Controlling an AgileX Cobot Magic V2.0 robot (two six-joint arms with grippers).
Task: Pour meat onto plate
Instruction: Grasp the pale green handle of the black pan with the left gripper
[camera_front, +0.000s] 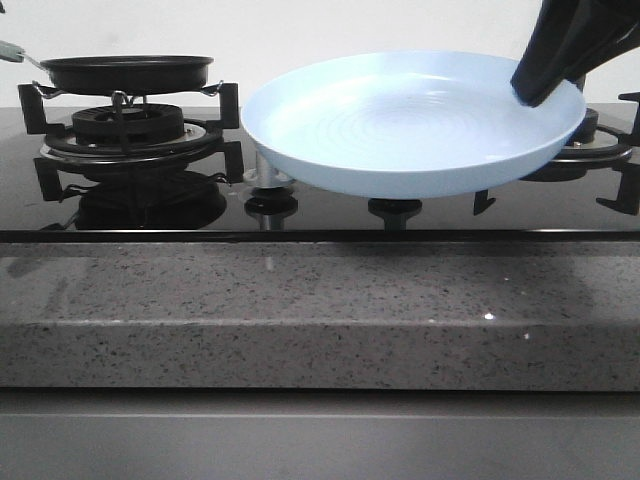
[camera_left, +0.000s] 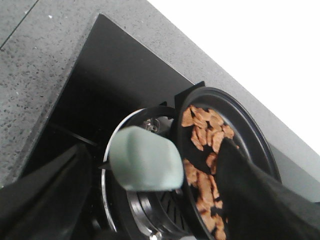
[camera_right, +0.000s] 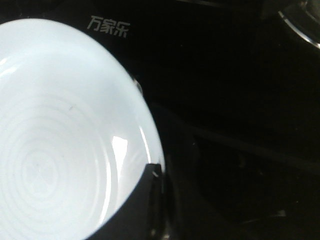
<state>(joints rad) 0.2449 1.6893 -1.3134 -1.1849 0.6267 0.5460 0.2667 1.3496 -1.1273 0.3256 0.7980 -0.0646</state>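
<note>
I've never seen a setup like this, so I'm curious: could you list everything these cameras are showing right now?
Plate: one, pale blue, empty, held up above the middle of the stove.
Frying pan: one, black, on the left burner.
Pan handle: one, pale green, pointing toward the left pincer.
Meat: a handful of orange-brown chunks, inside the frying pan.
Stove top: one, glossy black glass, with black burner grates left and right.
Counter: one, speckled grey stone, in front of the stove.
Right pincer: one, black, clamped on the plate's right rim.
Left pincer: one, black, open, fingers either side of the pan handle, not closed on it.
</note>
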